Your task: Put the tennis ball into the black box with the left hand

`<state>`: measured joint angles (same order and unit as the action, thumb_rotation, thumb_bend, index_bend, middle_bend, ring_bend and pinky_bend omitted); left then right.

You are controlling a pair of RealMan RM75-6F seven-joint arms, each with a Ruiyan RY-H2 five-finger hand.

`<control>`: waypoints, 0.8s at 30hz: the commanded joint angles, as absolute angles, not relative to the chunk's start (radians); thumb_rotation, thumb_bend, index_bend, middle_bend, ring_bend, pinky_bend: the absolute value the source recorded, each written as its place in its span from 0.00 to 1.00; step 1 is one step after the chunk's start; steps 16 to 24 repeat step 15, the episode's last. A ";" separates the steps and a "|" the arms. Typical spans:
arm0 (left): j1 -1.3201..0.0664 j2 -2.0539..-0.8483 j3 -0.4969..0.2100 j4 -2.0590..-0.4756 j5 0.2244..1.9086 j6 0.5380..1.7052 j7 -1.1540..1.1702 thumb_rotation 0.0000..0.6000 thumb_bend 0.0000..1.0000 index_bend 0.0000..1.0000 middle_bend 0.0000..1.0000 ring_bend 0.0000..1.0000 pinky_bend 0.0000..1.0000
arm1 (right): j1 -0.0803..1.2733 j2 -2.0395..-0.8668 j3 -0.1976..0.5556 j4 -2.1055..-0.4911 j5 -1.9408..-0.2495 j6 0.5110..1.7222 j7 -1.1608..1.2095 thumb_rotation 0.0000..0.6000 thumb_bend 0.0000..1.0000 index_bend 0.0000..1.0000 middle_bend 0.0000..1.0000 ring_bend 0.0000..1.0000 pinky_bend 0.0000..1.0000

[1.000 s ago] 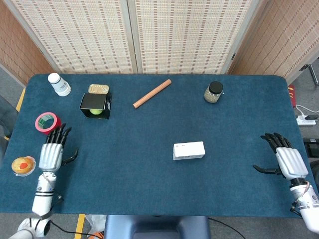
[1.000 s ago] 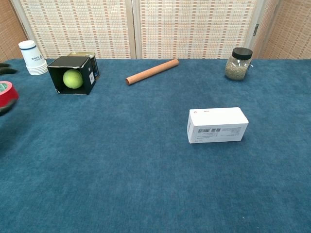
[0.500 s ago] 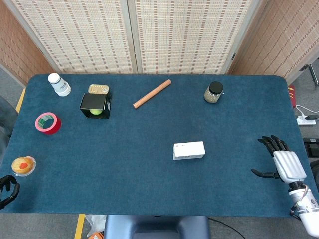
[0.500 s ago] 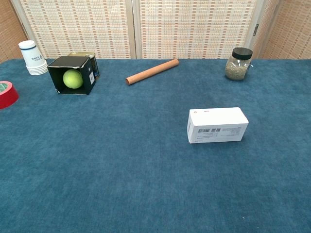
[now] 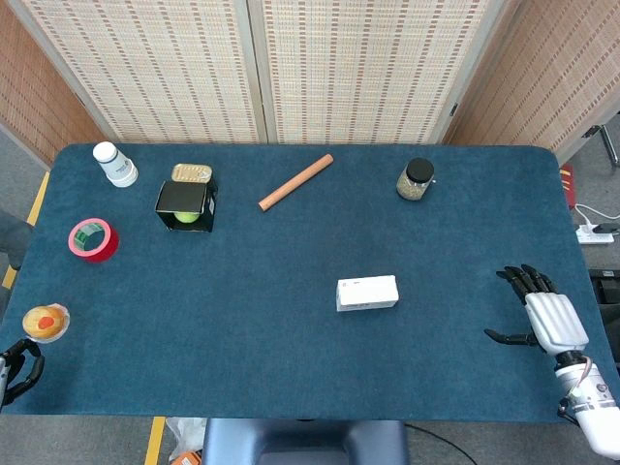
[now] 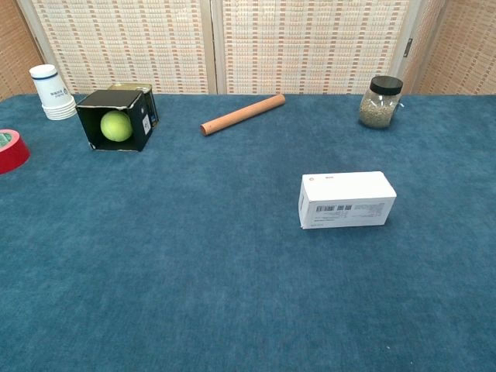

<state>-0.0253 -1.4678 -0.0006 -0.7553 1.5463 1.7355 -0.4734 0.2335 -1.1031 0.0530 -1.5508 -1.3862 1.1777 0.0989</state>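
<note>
Overhead head view; low chest view

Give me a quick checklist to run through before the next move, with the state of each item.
1. Tennis ball inside the black box: ok, it sits in the box's open side.
2. Black box resting on the table: ok.
3. Left hand away from the box: ok, at the near left table edge.
4. Left hand holding nothing: ok, there is nothing between its fingers.
5. Right hand idle: ok, fingers apart, holding nothing, near the right edge.
6. Red tape roll and white box standing apart from both hands: ok.
</note>
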 commanded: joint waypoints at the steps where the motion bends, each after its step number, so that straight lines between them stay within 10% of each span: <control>1: -0.028 -1.478 -0.008 -0.746 1.546 1.738 -0.475 1.00 0.61 1.00 1.00 1.00 1.00 | 0.235 -1.106 0.056 -1.549 -1.380 1.176 0.096 1.00 0.00 0.16 0.09 0.00 0.12; 3: -0.027 -1.486 -0.008 -0.734 1.552 1.746 -0.480 1.00 0.61 1.00 1.00 0.99 1.00 | 0.237 -1.108 0.056 -1.546 -1.375 1.169 0.096 1.00 0.00 0.16 0.09 0.00 0.12; 6: -0.023 -1.488 0.007 -0.714 1.567 1.737 -0.507 1.00 0.55 0.79 0.76 0.69 0.79 | 0.240 -1.112 0.056 -1.543 -1.376 1.166 0.094 1.00 0.00 0.16 0.09 0.00 0.12; 8: -0.022 -1.477 0.011 -0.722 1.565 1.715 -0.505 1.00 0.49 0.48 0.32 0.24 0.38 | 0.241 -1.115 0.055 -1.541 -1.378 1.166 0.096 1.00 0.00 0.16 0.09 0.00 0.11; 10: -0.025 -1.466 0.010 -0.743 1.563 1.702 -0.506 1.00 0.44 0.25 0.11 0.03 0.14 | 0.241 -1.115 0.055 -1.539 -1.378 1.164 0.097 1.00 0.00 0.16 0.09 0.00 0.10; 14: -0.030 -1.449 0.004 -0.783 1.559 1.687 -0.489 0.95 0.36 0.04 0.00 0.00 0.00 | 0.241 -1.113 0.054 -1.538 -1.376 1.162 0.102 1.00 0.00 0.16 0.09 0.00 0.10; 24: -0.030 -1.448 0.003 -0.787 1.559 1.684 -0.482 0.95 0.36 0.03 0.00 0.00 0.00 | 0.241 -1.112 0.054 -1.537 -1.375 1.162 0.103 1.00 0.00 0.16 0.09 0.00 0.10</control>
